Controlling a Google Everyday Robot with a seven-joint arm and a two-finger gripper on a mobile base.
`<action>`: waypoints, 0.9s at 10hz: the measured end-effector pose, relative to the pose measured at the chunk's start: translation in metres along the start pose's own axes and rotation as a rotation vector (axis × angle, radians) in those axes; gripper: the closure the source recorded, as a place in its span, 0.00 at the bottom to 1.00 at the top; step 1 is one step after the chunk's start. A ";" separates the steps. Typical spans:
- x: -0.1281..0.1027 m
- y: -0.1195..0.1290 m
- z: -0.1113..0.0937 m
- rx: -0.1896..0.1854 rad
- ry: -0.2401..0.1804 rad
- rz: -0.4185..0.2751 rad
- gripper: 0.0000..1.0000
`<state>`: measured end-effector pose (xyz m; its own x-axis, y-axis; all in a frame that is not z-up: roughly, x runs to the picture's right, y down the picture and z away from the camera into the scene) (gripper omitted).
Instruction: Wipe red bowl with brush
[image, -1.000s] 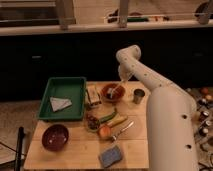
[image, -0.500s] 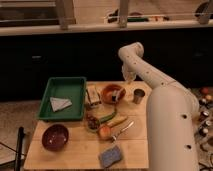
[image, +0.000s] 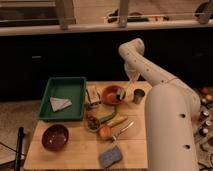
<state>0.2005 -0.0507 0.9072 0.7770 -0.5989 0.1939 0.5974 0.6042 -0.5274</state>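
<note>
red bowl (image: 110, 95) has the brush (image: 121, 93) at its rim, end effector (image: 131, 79) just above, grip unclear

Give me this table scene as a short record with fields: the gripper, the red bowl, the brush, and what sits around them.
gripper: the gripper is just above the red bowl's right rim
red bowl: red bowl, at the table's back, right of the green tray
brush: brush, at the bowl's right side under the gripper; grasp cannot be told
right of bowl: metal cup
left: green tray holding a pale cloth
front: maroon bowl, blue-grey sponge
</note>
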 end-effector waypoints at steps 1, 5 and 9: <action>0.003 -0.004 -0.001 0.024 0.023 0.017 1.00; 0.005 -0.023 0.002 0.166 0.054 0.029 1.00; -0.007 -0.037 0.014 0.212 0.007 -0.005 1.00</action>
<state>0.1755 -0.0622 0.9368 0.7726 -0.6057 0.1902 0.6306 0.6977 -0.3400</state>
